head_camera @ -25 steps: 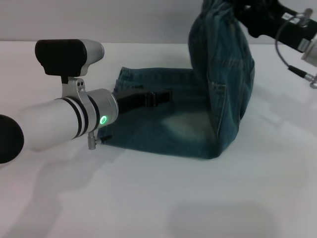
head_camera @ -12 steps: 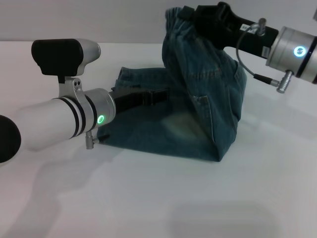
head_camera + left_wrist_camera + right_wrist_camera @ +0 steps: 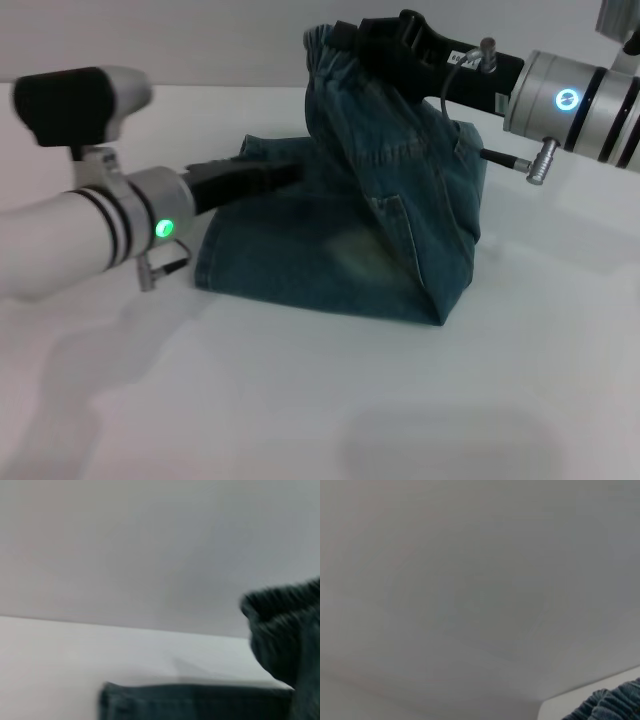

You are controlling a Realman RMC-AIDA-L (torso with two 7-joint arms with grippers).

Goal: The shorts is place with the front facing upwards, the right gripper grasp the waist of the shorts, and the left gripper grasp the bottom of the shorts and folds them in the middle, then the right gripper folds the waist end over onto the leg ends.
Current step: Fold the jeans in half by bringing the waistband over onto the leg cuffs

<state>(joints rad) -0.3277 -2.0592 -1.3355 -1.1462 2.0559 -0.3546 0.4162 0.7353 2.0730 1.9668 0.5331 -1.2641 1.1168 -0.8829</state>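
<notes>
Second fold in progress. The shorts lay on the white table, already doubled lengthwise, with the lower layer flat and the upper part raised in a draped arch. The right gripper was clenched on the gathered waistband, holding it high above the cloth so that the waist end could pass over the flat layer without dragging it; the denim hung from the grip down to a crease resting on the table on the robot's right. The left gripper lay low across the flat layer, near its far edge, apparently to pin the cloth while the waist was carried across; whether its jaws were parted or closed could not be told. The leg ends lay flat at the left edge of the cloth, uncovered, and by judgement marked where the waistband was to be laid. The fold was judged about half complete, with the waist not yet lowered.
</notes>
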